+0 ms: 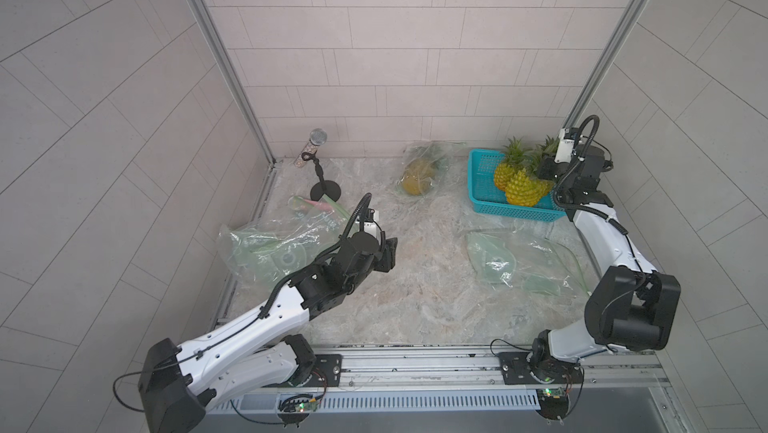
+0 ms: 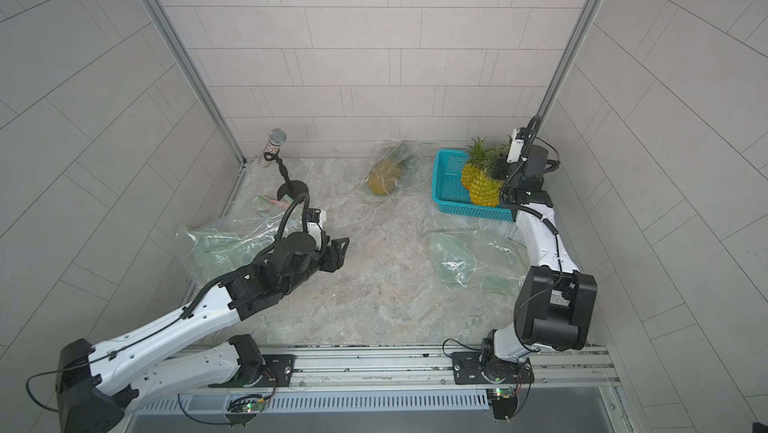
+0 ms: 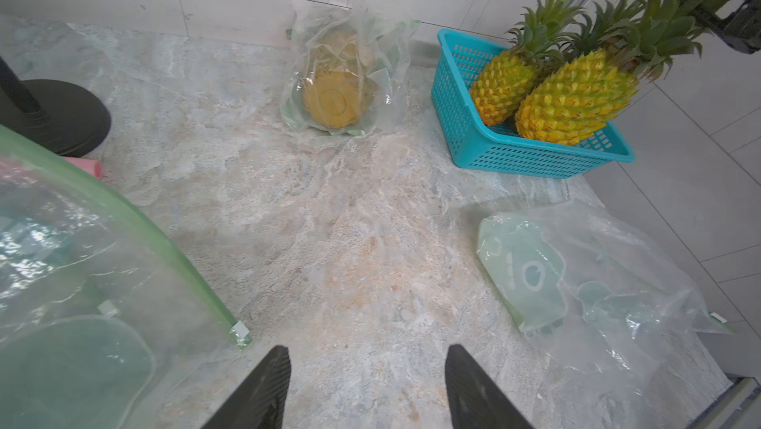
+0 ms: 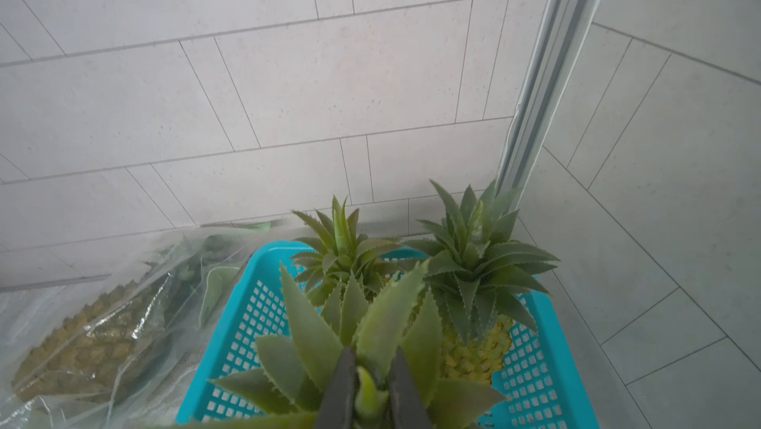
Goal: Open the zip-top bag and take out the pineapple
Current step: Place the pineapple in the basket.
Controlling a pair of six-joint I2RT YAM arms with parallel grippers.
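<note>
A clear zip-top bag (image 1: 419, 173) (image 3: 337, 81) lies at the back middle of the table with a yellow pineapple inside it. My right gripper (image 1: 546, 169) (image 4: 372, 355) is shut on the green crown leaves of another pineapple (image 1: 525, 192) (image 3: 576, 97), which is tilted in the blue basket (image 1: 478, 179) (image 4: 247, 303). Two further pineapples lie in that basket. My left gripper (image 1: 388, 254) (image 3: 367, 348) is open over the bare table at the left, holding nothing.
An empty clear bag (image 1: 270, 248) lies by the left arm and another empty bag (image 1: 511, 262) lies in front of the basket. A microphone on a black stand (image 1: 318, 138) is at the back left, with a small bag (image 1: 316, 206) holding something pink beside it.
</note>
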